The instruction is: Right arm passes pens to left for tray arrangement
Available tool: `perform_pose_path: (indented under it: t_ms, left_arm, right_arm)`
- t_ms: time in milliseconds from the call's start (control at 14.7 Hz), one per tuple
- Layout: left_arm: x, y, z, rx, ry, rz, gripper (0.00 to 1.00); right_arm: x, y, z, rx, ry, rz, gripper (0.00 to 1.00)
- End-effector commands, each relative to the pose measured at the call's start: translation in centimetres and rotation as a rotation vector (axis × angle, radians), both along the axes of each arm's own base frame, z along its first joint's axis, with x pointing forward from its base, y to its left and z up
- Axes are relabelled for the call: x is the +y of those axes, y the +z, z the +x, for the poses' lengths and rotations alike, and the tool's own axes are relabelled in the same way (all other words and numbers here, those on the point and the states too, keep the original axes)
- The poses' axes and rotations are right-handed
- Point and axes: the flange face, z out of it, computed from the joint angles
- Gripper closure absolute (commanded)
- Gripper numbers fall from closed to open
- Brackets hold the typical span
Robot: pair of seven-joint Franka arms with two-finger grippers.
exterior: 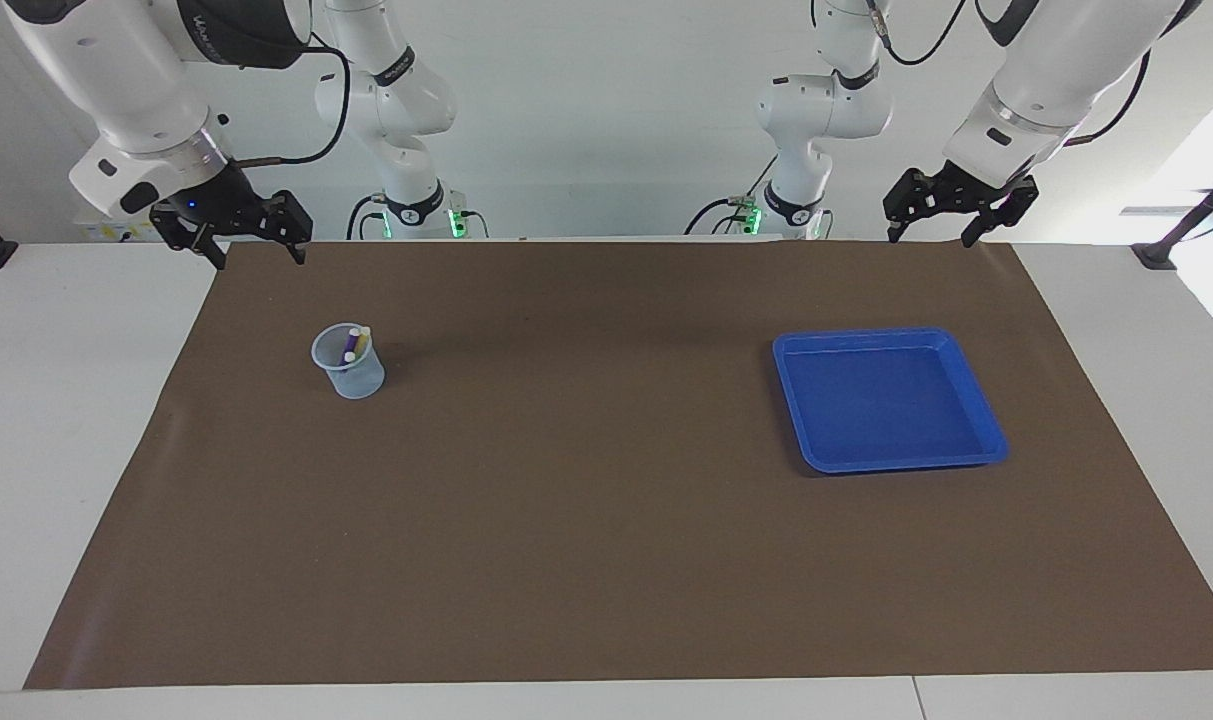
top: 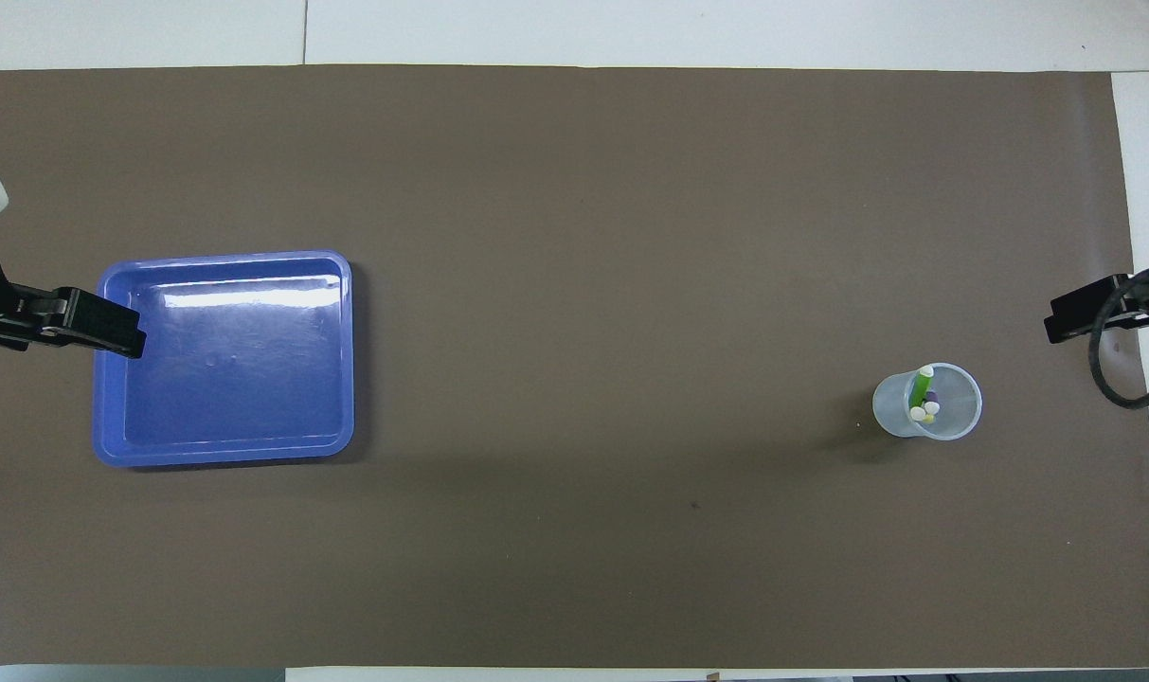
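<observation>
Right gripper [exterior: 258, 252] hangs in the air over the mat at the right arm's end, fingers spread, nothing between them. In the overhead view only its tip shows at the frame edge [top: 1071, 317].

Left gripper [exterior: 932, 232] hangs over the mat at the left arm's end, fingers also spread and empty. From overhead one finger [top: 96, 325] overlaps the tray's rim, but the facing view shows it well above the table, not touching.

Pens [top: 924, 398] stand together in a small translucent cup [exterior: 347, 362] toward the right arm's end: green, yellow, purple, pale tips up, leaning on the cup wall.

Tray [exterior: 966, 375] lies flat on the mat toward the left arm's end, well apart from the cup.
</observation>
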Motion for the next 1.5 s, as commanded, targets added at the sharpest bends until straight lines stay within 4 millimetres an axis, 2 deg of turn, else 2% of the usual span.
perform_pose_path:
  t_ms: [0, 204, 341, 477, 681, 886, 1022, 1431]
  left_arm:
    - [0.3, -0.1, -0.3, -0.005, 0.008, 0.021, 0.0]
    - [0.3, -0.1, -0.3, -0.005, 0.008, 0.021, 0.0]
    - [0.3, -0.1, -0.3, -0.005, 0.008, 0.021, 0.0]
    - [0.3, -0.1, -0.3, -0.005, 0.008, 0.021, 0.0]
    - [0.3, -0.1, -0.3, -0.005, 0.007, 0.021, 0.0]
    - [0.3, -0.1, -0.3, -0.003, 0.008, 0.022, 0.0]
    - [0.3, -0.1, -0.3, -0.003, 0.007, 0.021, 0.0]
    - [0.3, -0.1, -0.3, -0.005, 0.008, 0.021, 0.0]
  right_arm:
    - [0.6, -2.2, -0.6, -0.054, -0.022, 0.054, 0.0]
    - [1.1, -7.2, -1.1, -0.088, -0.015, 0.062, 0.0]
    - [1.3, -10.7, 0.3, -0.048, -0.021, 0.087, 0.0]
    - [1.2, -13.1, 1.3, -0.045, -0.039, 0.117, 0.0]
    - [0.2, -17.1, 0.5, -0.019, -0.013, 0.126, 0.31]
    - [1.1, -19.1, -0.4, -0.001, -0.002, 0.133, 0.45]
    - [1.5, -20.1, -0.8, 0.0, 0.007, 0.132, 0.46]
    - [1.5, -21.1, -1.9, 0.008, 0.09, 0.141, 0.51]
